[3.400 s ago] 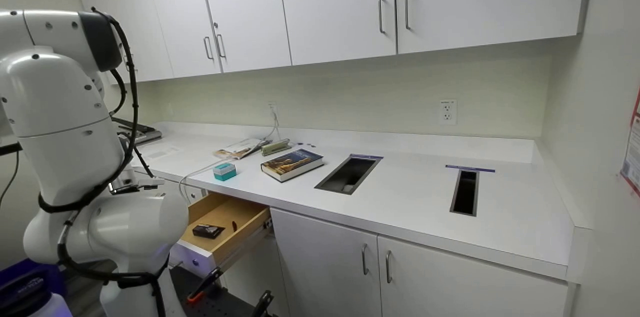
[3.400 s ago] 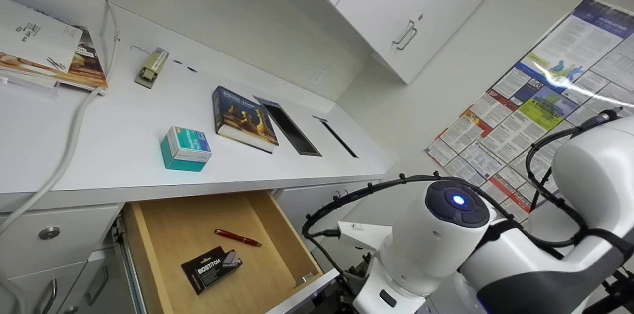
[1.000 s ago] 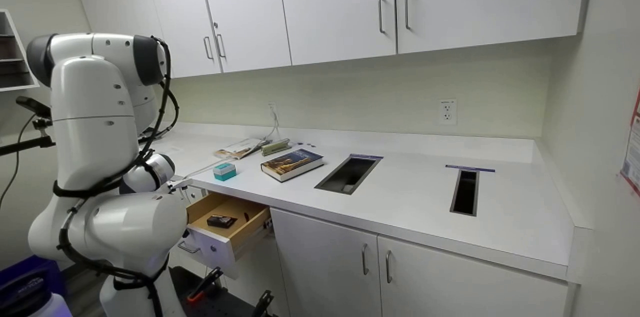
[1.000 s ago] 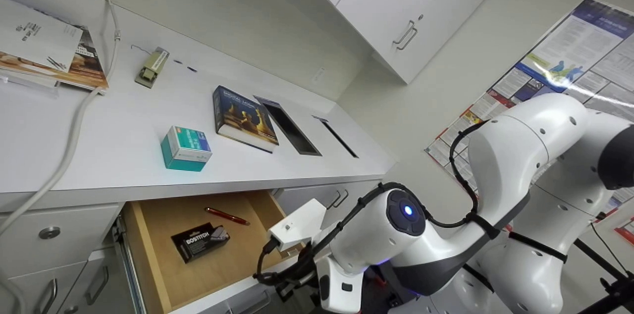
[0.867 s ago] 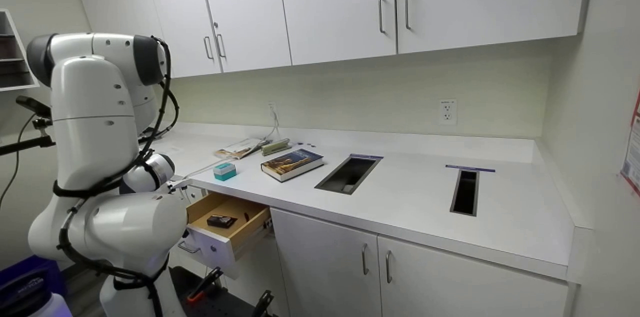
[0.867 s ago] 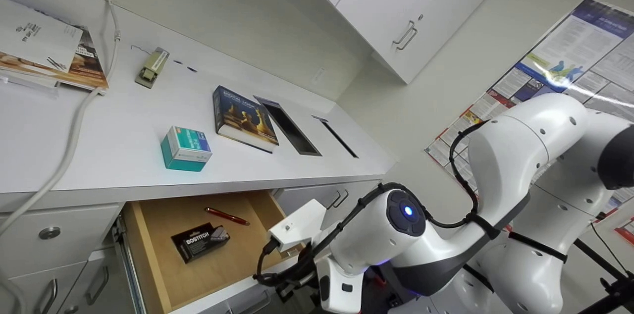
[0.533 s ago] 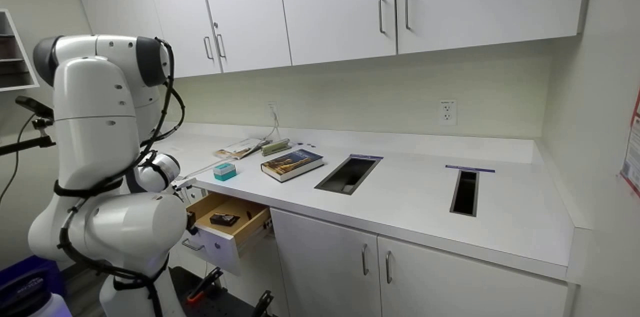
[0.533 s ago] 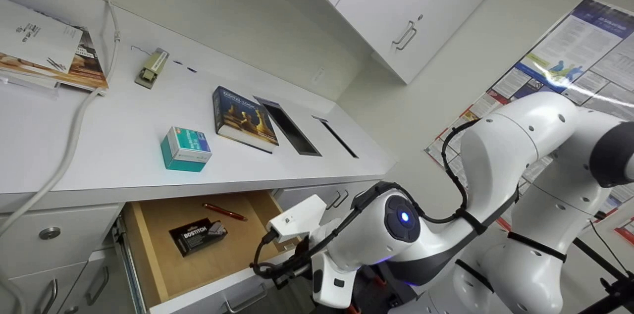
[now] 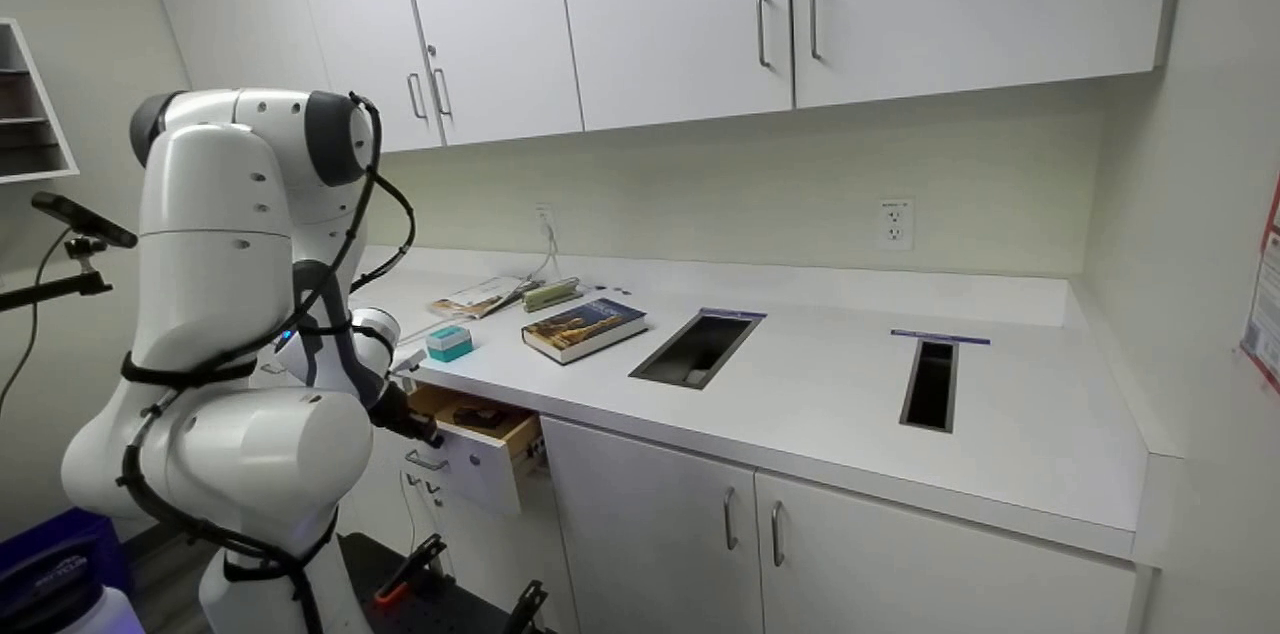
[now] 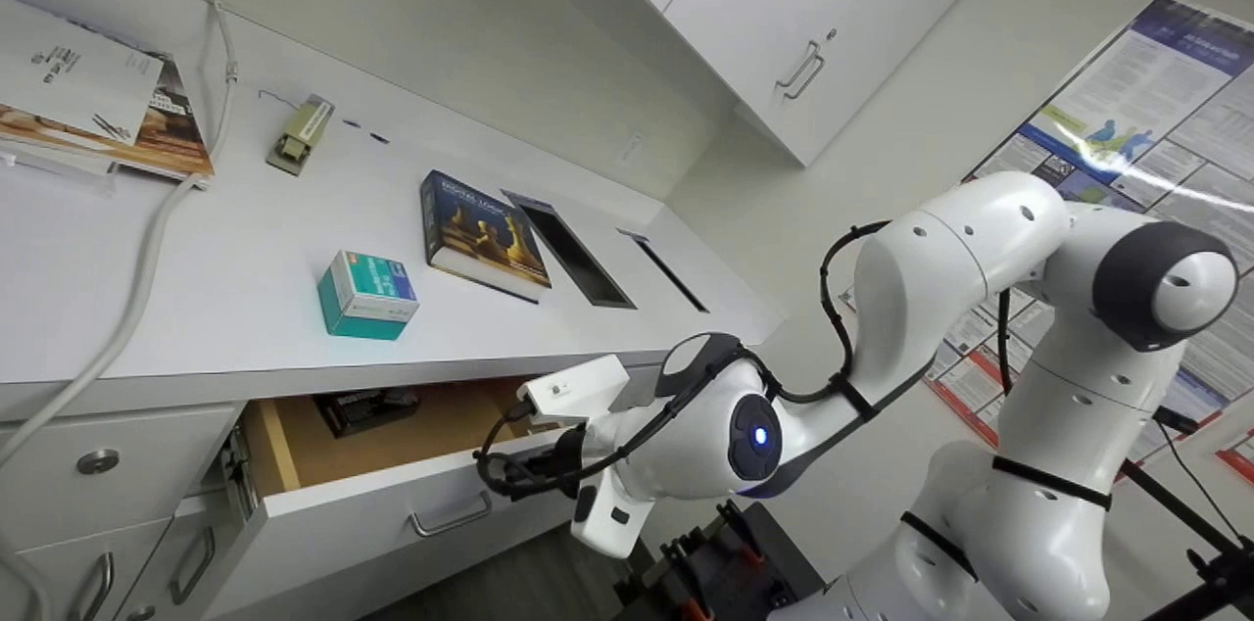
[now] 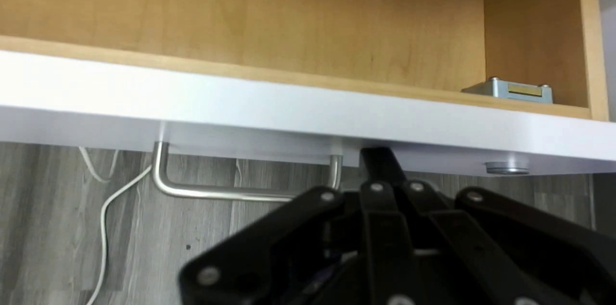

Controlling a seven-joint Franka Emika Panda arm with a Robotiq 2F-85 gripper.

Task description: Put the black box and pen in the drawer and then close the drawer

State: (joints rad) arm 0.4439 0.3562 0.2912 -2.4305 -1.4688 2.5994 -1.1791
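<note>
Tool, jaws together, touching white drawer front

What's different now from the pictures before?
The drawer slid farther in under the counter, but it's still partly open. The black box rode along inside. The shut gripper moved that way too and is at the drawer's front; I see nothing grabbed or let go. I can't clearly make out the pen now. The book and teal box stayed put.
</note>
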